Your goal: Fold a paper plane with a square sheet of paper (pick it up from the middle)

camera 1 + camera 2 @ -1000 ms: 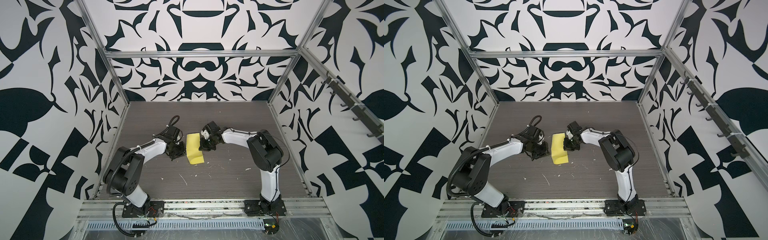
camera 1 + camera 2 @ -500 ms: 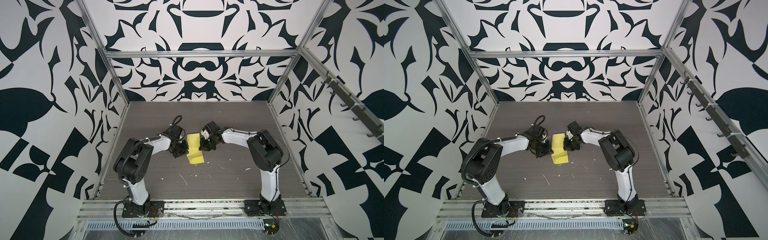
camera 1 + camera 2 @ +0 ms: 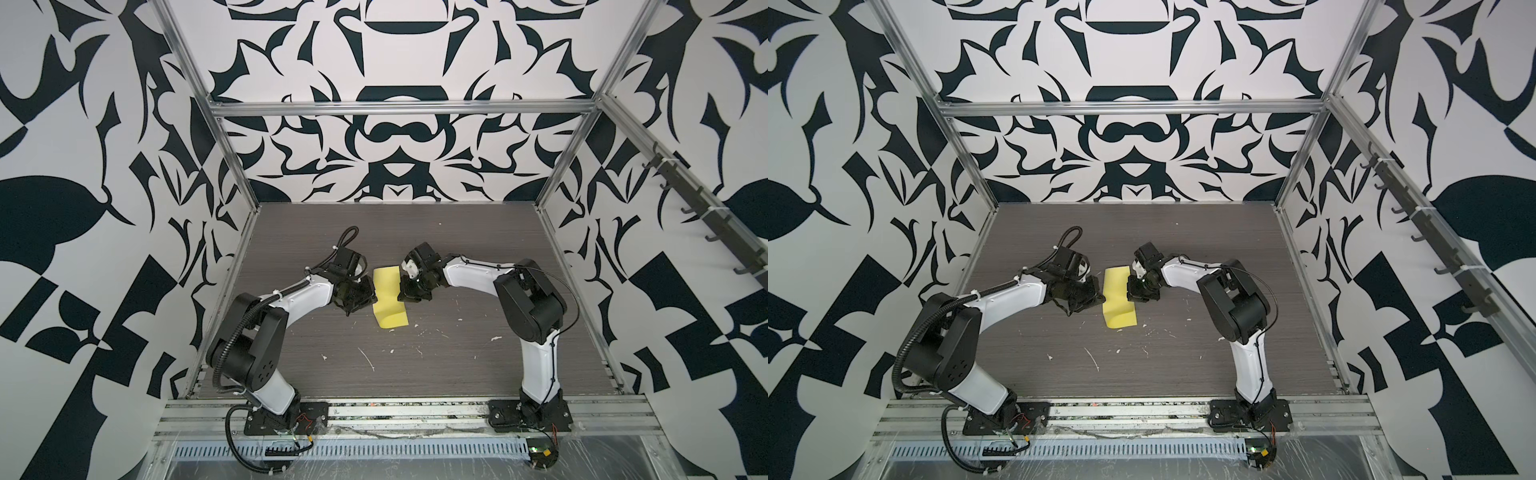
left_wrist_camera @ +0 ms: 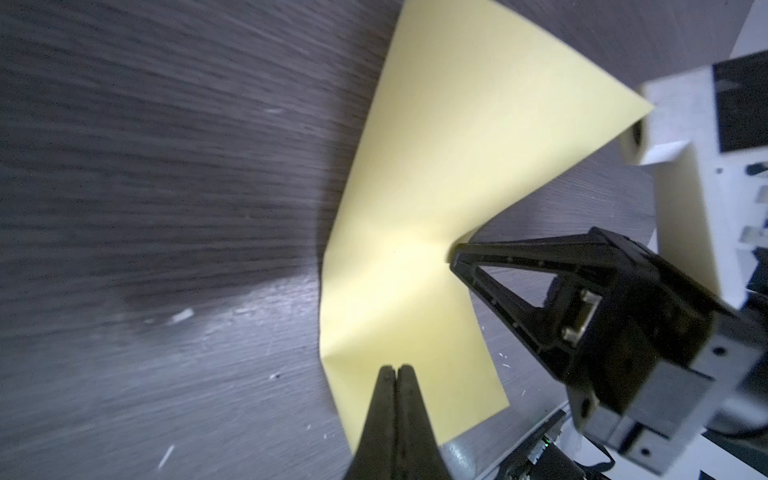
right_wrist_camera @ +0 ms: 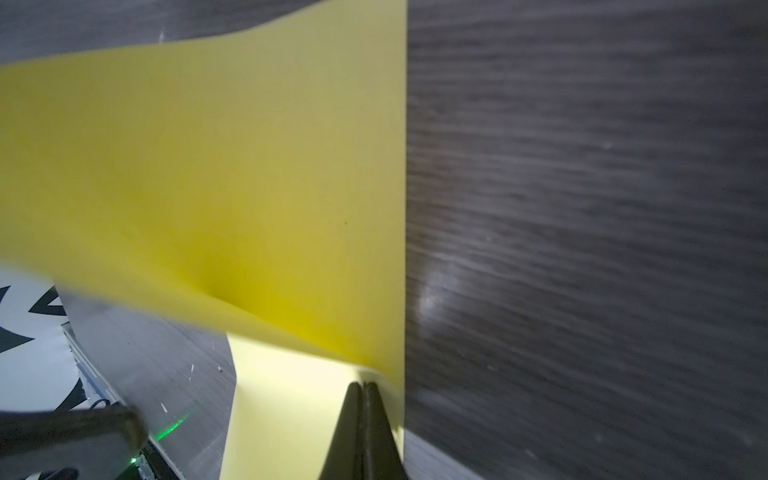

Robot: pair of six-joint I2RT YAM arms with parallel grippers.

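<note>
The yellow square sheet of paper (image 3: pixel 388 299) (image 3: pixel 1117 299) sits mid-table, bent across its middle, with its far half raised and its near half on the dark wood. My right gripper (image 3: pixel 401 294) (image 5: pixel 362 384) is shut on the sheet's right edge at the bend, and its black tip (image 4: pixel 455 257) meets the paper (image 4: pixel 415 199) there. My left gripper (image 3: pixel 372 300) (image 4: pixel 395 368) is shut at the sheet's left edge, tips over the near half, with nothing visible between the fingers. The paper (image 5: pixel 208 166) curls up from the right jaws. No paper plane is in view.
Small white flecks (image 3: pixel 368 359) lie scattered on the table in front of the sheet. Aluminium frame posts (image 3: pixel 232 166) and patterned walls close in the sides and back. A metal rail (image 3: pixel 395 409) carrying both arm bases runs along the front edge.
My left gripper has risen a little at the sheet's left edge. The right gripper has stayed in place on the paper.
</note>
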